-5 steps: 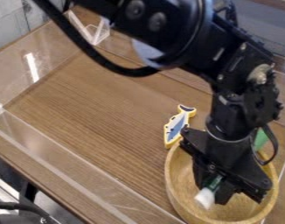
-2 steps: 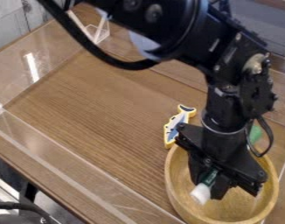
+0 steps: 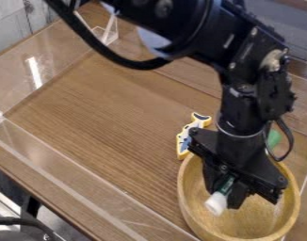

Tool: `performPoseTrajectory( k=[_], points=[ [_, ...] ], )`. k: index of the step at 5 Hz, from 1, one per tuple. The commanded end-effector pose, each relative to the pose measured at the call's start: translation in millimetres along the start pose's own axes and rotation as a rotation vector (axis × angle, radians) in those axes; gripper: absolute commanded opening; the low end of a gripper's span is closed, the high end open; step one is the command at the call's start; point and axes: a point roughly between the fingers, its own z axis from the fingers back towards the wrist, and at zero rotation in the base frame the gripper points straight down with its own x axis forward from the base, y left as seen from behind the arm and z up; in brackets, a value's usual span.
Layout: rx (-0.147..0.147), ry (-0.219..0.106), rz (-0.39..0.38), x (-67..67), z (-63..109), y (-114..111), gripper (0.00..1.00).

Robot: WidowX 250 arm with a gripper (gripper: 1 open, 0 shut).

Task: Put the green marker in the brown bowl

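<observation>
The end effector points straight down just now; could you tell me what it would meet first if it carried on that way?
Probably the brown bowl: the end effector, shut on the marker, hangs over its inside. The marker's white end would likely touch first, though depth is unclear.

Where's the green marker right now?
In the camera view, lower right: the green marker is held in the shut gripper, white end down over the brown bowl, with the fish toy just behind the rim.

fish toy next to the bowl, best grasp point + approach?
Grip the blue-and-yellow fish toy across its narrow body, coming from straight above. It lies flat on the table, elongated, just beyond the brown bowl's rim, so close the jaws across its width. The arm hides part of it.
</observation>
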Motion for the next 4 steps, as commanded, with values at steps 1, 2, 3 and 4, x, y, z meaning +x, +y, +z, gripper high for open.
performPoseTrajectory(
  k=[1,2,3,4],
  points=[
    [-0.024,-0.072,0.015,14.9,12.1,-1.7,0.00],
    [-0.028,-0.077,0.020,16.7,9.7,-1.6,0.00],
    [-0.033,-0.082,0.024,18.6,7.9,-1.7,0.00],
    [-0.038,-0.088,0.027,20.1,5.8,-1.8,0.00]
  ],
)
